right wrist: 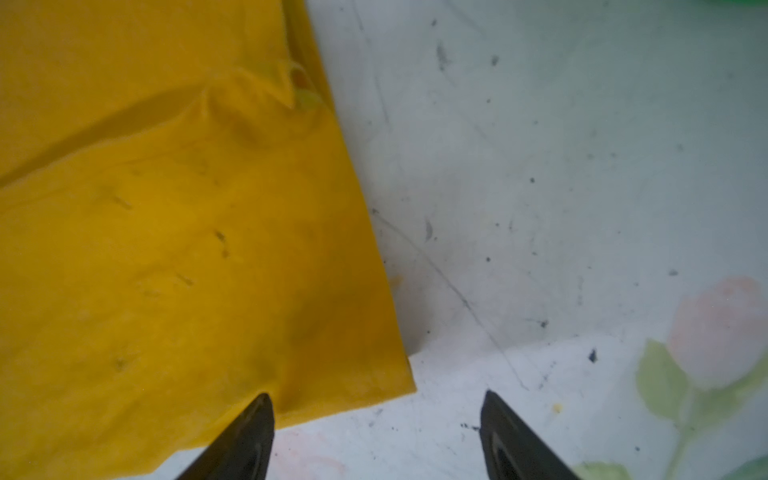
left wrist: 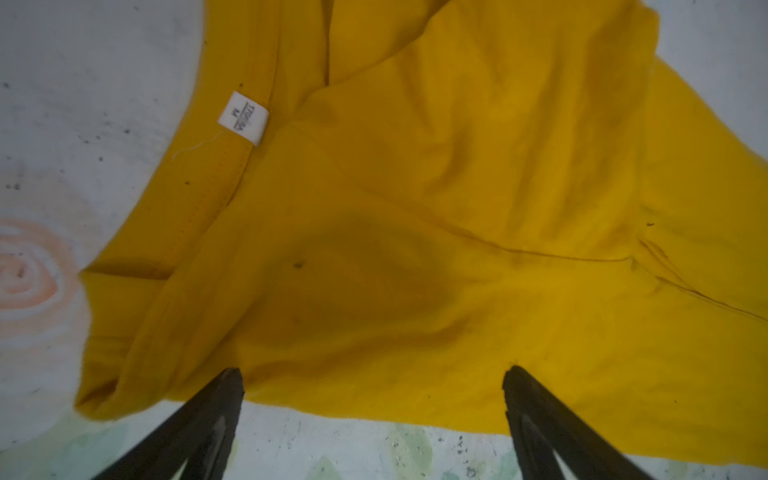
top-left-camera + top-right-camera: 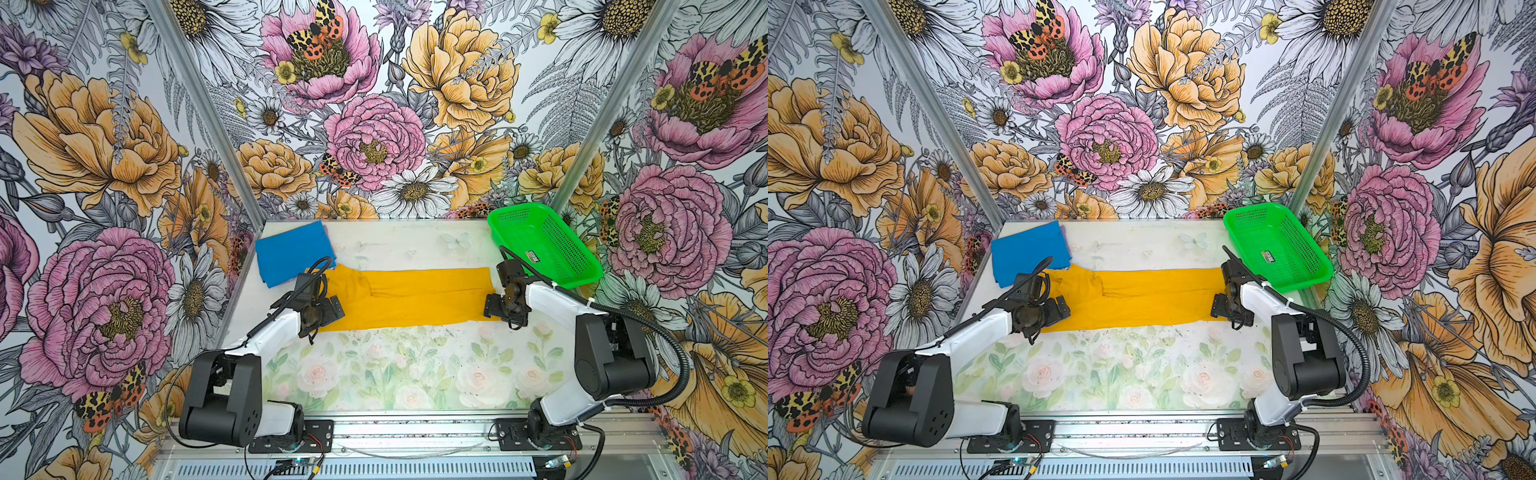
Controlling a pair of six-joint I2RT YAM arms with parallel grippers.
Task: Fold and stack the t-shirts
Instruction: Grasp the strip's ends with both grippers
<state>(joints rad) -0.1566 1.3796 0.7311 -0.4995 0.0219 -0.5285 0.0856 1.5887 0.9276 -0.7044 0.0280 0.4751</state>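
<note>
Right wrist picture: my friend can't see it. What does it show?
A corner of the yellow t-shirt lies on the flowery table, filling about half the picture. The right gripper's two dark fingers stand apart there, one at the cloth's edge, one over bare table.

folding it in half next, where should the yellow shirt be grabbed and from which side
The yellow shirt lies flat as a long band, collar end by the left gripper, hem end by the right gripper. Probably pinch the near corner of each short end, coming in low from the near edge: there the cloth ends on bare table, so fingers can straddle it.
</note>
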